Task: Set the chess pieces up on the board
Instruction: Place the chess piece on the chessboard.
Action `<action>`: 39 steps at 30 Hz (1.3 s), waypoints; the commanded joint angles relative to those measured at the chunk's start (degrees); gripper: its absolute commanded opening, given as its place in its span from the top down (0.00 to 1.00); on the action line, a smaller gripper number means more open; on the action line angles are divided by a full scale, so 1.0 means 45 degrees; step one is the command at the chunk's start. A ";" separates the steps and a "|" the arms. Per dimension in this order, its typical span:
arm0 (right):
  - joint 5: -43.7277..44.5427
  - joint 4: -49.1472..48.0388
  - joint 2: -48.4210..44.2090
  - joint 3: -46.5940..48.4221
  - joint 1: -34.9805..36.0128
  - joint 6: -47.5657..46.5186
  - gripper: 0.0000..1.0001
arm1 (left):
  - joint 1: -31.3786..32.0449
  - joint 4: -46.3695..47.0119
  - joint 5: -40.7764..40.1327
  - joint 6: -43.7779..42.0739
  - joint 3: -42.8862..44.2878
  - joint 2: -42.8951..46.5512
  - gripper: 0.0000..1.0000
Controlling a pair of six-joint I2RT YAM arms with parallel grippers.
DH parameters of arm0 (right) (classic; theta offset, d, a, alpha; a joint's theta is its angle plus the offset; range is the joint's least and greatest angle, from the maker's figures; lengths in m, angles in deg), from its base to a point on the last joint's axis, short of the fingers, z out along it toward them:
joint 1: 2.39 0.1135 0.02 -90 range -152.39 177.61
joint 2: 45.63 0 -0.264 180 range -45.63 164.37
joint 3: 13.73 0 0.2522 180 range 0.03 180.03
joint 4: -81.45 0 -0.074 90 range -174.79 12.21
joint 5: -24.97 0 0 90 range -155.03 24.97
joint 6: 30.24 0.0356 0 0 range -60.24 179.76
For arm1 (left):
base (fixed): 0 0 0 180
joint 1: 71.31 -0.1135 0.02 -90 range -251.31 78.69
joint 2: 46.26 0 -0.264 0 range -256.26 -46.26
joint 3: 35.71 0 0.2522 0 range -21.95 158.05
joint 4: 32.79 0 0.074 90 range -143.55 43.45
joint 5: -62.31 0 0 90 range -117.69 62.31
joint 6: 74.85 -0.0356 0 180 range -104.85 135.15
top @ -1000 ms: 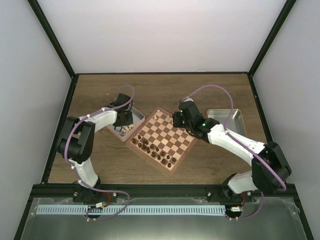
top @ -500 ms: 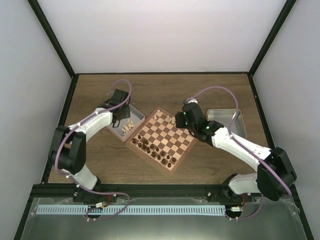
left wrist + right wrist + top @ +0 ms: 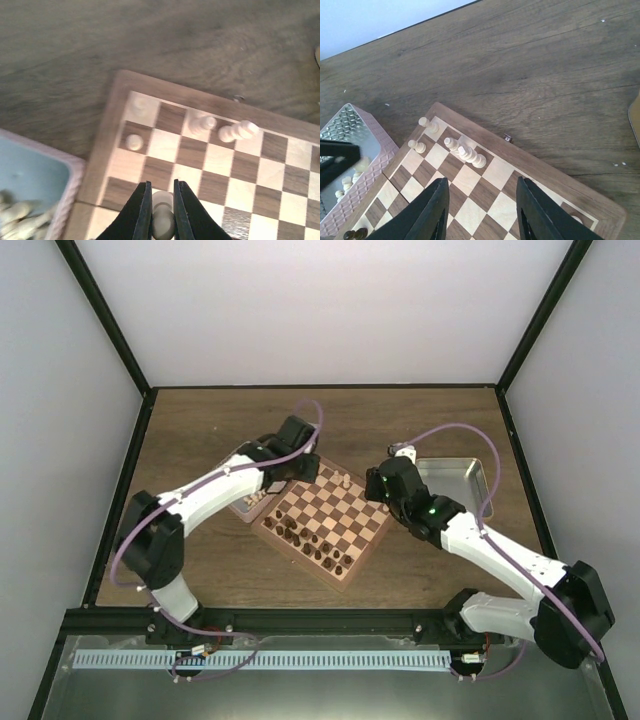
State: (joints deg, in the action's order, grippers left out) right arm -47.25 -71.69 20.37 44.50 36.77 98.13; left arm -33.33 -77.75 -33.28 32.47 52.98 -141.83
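The left claw is shut tight on 1 tiny light beige wooden chess piece. It holds the piece over the square wooden board with light and dark brown checks, near the board's left edge. The piece sticks up between the 2 black fingers.

A few more light beige chess pieces stand on the board by its far corner. 2 small ones are at the very corner, 1 behind the other. The taller ones are just beside them along the far edge. I cannot tell for sure how many tall ones there are.

A row of dark brown chess pieces stands along the near side of the board.

The right claw hangs over the board too, on the side nearer a shiny silver metal tray. Its fingers are spread apart and nothing is between them.

A small pinkish plastic bin sits touching the left side of the board. More light beige pieces lie in a pile inside it.

The board, the tray and the bin rest on a brown wooden surface.
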 commanded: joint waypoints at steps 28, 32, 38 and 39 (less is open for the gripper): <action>0.0730 -0.0155 -0.0370 -0.0301 -0.0166 0.0198 0.59 | 0.0728 -0.1975 -0.0748 -0.0457 0.3988 -0.5413 0.85; 0.0721 -0.0079 -0.0405 -0.0279 -0.0166 0.0186 0.59 | 0.0697 -0.1757 -0.0617 -0.0547 0.3943 -0.5463 0.84; 0.0700 0.0112 -0.0426 -0.0235 -0.0166 0.0204 0.58 | 0.0594 -0.1531 -0.0682 -0.0509 0.3841 -0.5520 0.84; 0.0715 0.0132 -0.0457 -0.0246 -0.0166 0.0204 0.58 | 0.0583 -0.1539 -0.0701 -0.0509 0.3832 -0.5496 0.84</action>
State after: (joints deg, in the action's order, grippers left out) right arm -45.48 -71.54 19.21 43.10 36.31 98.63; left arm -30.21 -85.66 -36.43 30.81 70.25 -165.20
